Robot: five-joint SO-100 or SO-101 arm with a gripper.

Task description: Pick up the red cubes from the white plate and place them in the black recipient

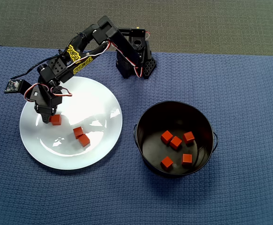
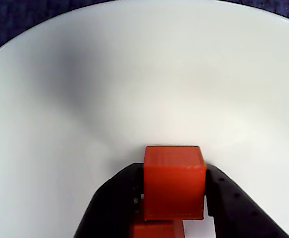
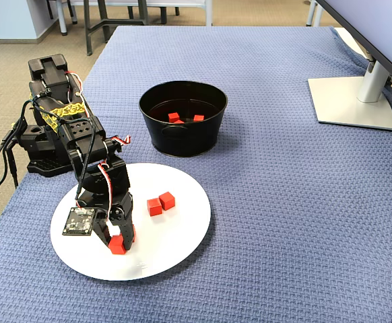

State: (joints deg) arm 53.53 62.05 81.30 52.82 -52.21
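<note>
My gripper [image 1: 50, 118] is down over the left part of the white plate [image 1: 94, 103], its jaws closed on both sides of a red cube [image 1: 56, 120]. In the wrist view the cube [image 2: 174, 181] fills the gap between the black fingers [image 2: 112, 208] of the gripper [image 2: 175, 186] over the plate [image 2: 134, 74]; a second red patch shows just below it. Two more red cubes [image 1: 81, 136] lie touching near the plate's middle. The black pot [image 1: 141, 123] stands to the right with several red cubes [image 1: 176, 142] inside. The fixed view shows gripper [image 3: 118, 239], held cube [image 3: 117, 245], plate [image 3: 176, 229] and pot [image 3: 182, 138].
Everything rests on a blue woven cloth [image 1: 230, 93]. The arm's base [image 1: 134, 58] stands behind the plate at the cloth's far edge. In the fixed view a monitor stand [image 3: 354, 101] sits at the far right, and the table edge runs along the left.
</note>
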